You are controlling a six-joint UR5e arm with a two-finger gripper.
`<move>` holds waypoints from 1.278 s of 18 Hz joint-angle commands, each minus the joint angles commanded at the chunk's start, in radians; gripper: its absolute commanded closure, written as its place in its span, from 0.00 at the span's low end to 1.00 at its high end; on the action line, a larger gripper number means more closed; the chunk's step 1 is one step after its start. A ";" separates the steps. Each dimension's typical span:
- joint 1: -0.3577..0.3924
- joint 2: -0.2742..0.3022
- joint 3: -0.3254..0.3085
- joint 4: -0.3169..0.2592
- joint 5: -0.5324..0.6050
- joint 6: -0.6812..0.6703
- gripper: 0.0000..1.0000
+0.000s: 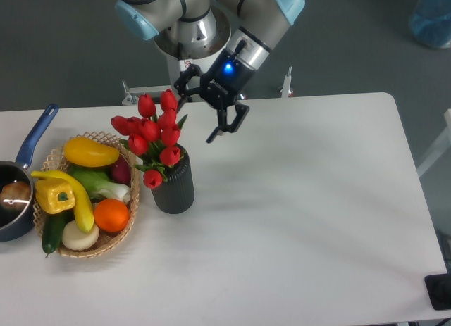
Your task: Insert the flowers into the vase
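The flowers point(151, 132), a bunch of red tulips with green leaves, stand upright in the vase point(174, 191), leaning slightly left over its rim. The vase is a dark ribbed cylinder on the white table, just right of the basket. My gripper point(196, 115) hangs above and to the right of the blooms, open, with nothing between its fingers. Its left finger point(184, 78) is near the top tulip and does not touch it. The stems are hidden inside the vase.
A wicker basket point(134, 199) holding yellow peppers, an orange, an onion and greens sits left of the vase, nearly touching it. A blue-handled pot point(36, 134) is at the far left edge. The robot base point(184, 41) stands behind the table.
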 joint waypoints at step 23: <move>0.029 -0.498 0.499 0.014 0.605 0.101 0.00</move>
